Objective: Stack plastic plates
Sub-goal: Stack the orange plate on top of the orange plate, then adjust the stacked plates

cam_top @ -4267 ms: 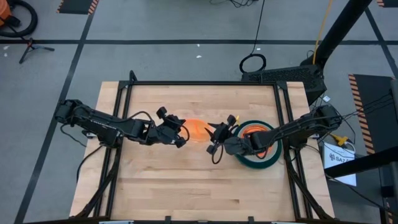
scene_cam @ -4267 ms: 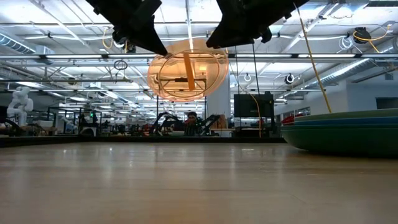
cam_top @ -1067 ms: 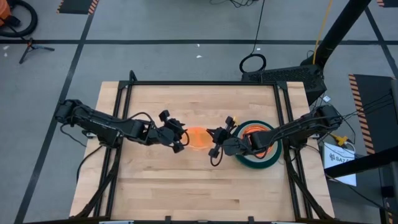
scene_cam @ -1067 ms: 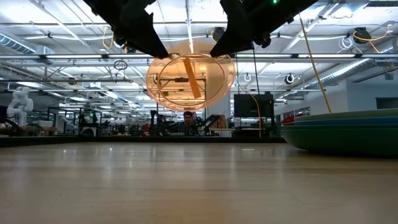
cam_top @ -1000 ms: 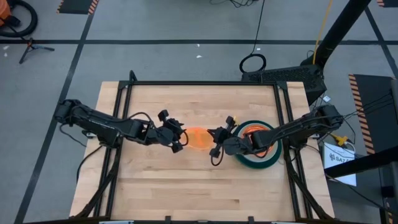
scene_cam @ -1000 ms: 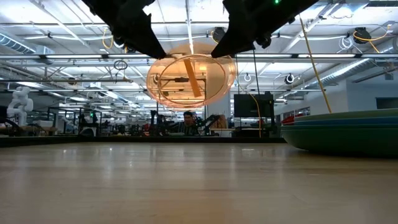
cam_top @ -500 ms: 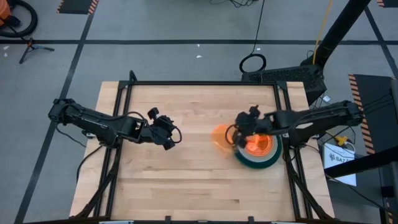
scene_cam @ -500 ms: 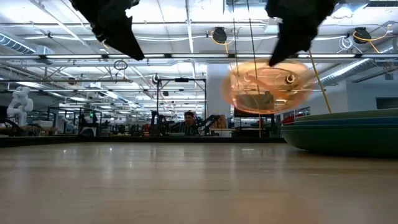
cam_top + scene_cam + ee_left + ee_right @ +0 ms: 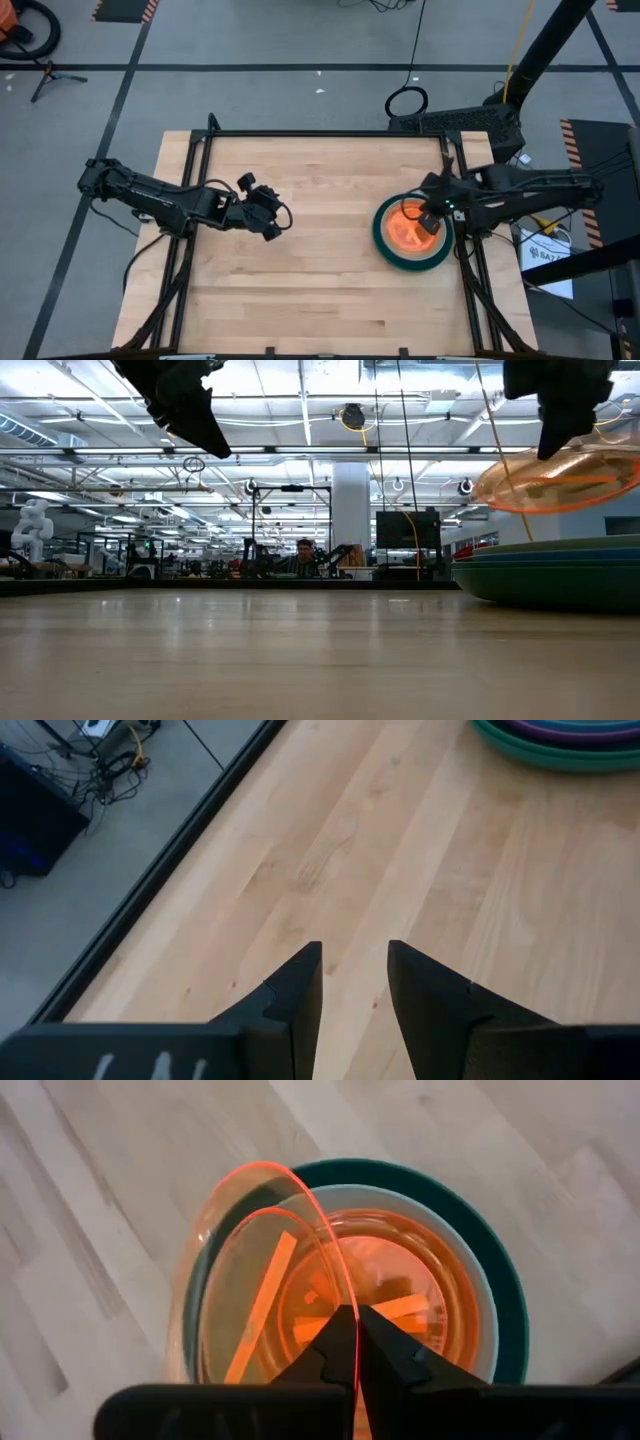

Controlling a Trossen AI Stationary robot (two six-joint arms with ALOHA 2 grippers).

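The plastic plates [image 9: 411, 234] sit stacked at the right side of the surface [image 9: 320, 290], dark green at the bottom, orange ones on top. Directly above the stack hangs one translucent orange plate [image 9: 562, 479], rim pinched in the right hand [image 9: 354, 1342], tilted (not yet touching). The left hand [image 9: 354, 982] waits well left of the stack, fingers parted, holding nothing.
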